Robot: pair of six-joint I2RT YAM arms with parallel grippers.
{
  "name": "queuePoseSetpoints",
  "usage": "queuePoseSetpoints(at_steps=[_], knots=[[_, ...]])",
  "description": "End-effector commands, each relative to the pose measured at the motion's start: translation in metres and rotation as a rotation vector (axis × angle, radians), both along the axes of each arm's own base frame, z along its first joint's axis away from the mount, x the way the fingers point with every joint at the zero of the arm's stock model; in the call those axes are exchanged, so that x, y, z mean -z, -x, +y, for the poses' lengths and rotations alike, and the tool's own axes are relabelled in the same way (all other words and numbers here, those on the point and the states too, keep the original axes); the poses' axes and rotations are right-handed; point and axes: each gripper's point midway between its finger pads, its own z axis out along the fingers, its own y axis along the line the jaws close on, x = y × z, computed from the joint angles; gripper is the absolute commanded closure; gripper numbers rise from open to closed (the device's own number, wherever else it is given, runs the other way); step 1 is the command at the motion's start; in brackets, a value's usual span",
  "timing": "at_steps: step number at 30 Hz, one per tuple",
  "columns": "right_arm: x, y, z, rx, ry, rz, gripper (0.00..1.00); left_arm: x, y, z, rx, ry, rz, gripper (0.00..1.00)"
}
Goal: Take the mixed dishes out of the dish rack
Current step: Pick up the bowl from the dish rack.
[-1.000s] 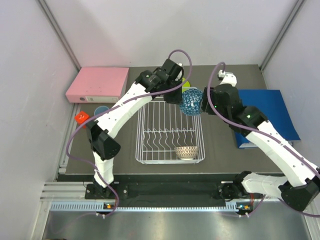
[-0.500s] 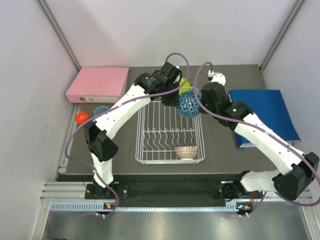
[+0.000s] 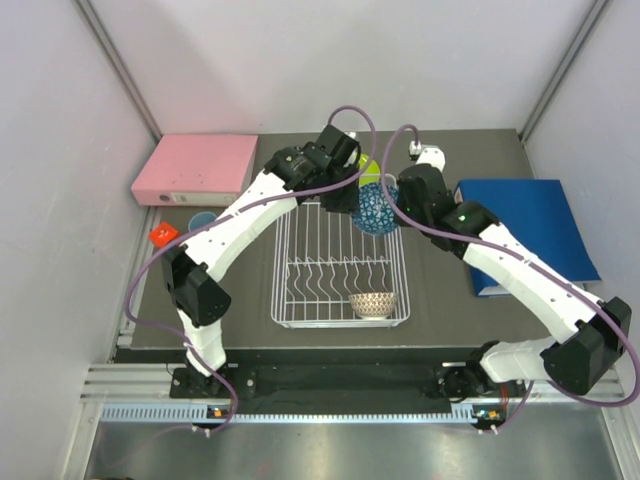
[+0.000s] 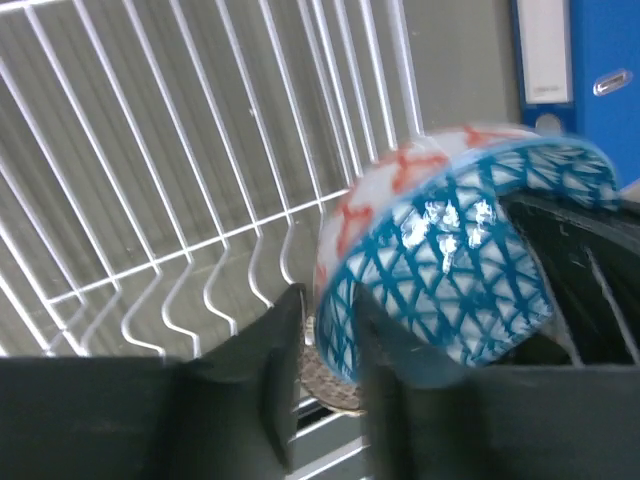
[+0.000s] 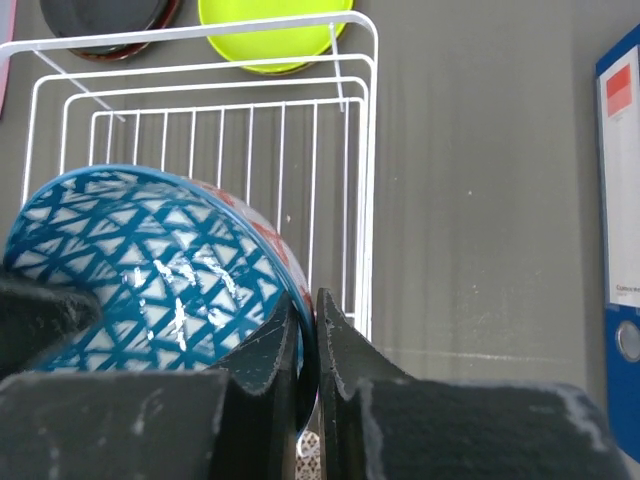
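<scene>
**Two grippers on one bowl over the rack's far end**

The dish rack (image 3: 340, 325) lay below both sets of jaws, with a beige bowl (image 3: 373, 303) at its near end. The blue bowl (image 3: 378, 208) hung between the arms. The left gripper (image 4: 330, 340) was letting go of its rim on one side and the right gripper (image 5: 308, 310) pinched it on the other. If the arms pulled apart before one grip let go, the bowl could twist free onto the wires. Bare table lay right of the right jaws, short of the blue binder (image 3: 530, 235). Beyond them, a green plate (image 5: 275, 30) and a dark plate (image 5: 105, 20) crowded the rack's far rim.
</scene>
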Motion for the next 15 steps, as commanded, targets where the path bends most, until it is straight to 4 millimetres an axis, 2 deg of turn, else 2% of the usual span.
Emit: queuePoseSetpoints(at_steps=[1,3,4,7,9,10,11,12,13,14,15], knots=[[-0.029,-0.014,-0.019,0.092,-0.006,-0.093,1.00,-0.067,0.008,-0.006,0.048,0.141,-0.155,0.46],[-0.046,-0.021,-0.027,0.117,-0.025,-0.122,1.00,-0.069,0.002,0.002,0.008,0.117,-0.183,0.23],[-0.052,-0.023,-0.029,0.124,-0.032,-0.130,1.00,-0.072,-0.001,0.009,-0.036,0.109,-0.199,0.01],[-0.068,-0.035,-0.039,0.148,-0.072,-0.150,1.00,-0.078,-0.006,0.019,-0.109,0.120,-0.236,0.01],[-0.078,-0.047,-0.054,0.195,-0.103,-0.168,1.00,-0.080,-0.006,0.031,-0.170,0.131,-0.250,0.01],[-0.080,-0.053,-0.057,0.212,-0.134,-0.168,1.00,-0.083,-0.013,0.040,-0.220,0.129,-0.279,0.01],[-0.082,-0.062,-0.075,0.264,-0.152,-0.176,1.00,-0.085,-0.015,0.046,-0.245,0.134,-0.290,0.01],[-0.082,-0.073,-0.079,0.297,-0.202,-0.179,1.00,-0.083,-0.011,0.056,-0.274,0.144,-0.289,0.01],[-0.078,-0.081,-0.081,0.301,-0.235,-0.164,1.00,-0.088,-0.016,0.061,-0.303,0.176,-0.314,0.01],[-0.074,-0.092,-0.100,0.356,-0.254,-0.156,1.00,-0.089,-0.016,0.067,-0.324,0.188,-0.323,0.01],[-0.065,-0.108,-0.102,0.387,-0.282,-0.136,1.00,-0.083,-0.009,0.075,-0.351,0.205,-0.316,0.01]])
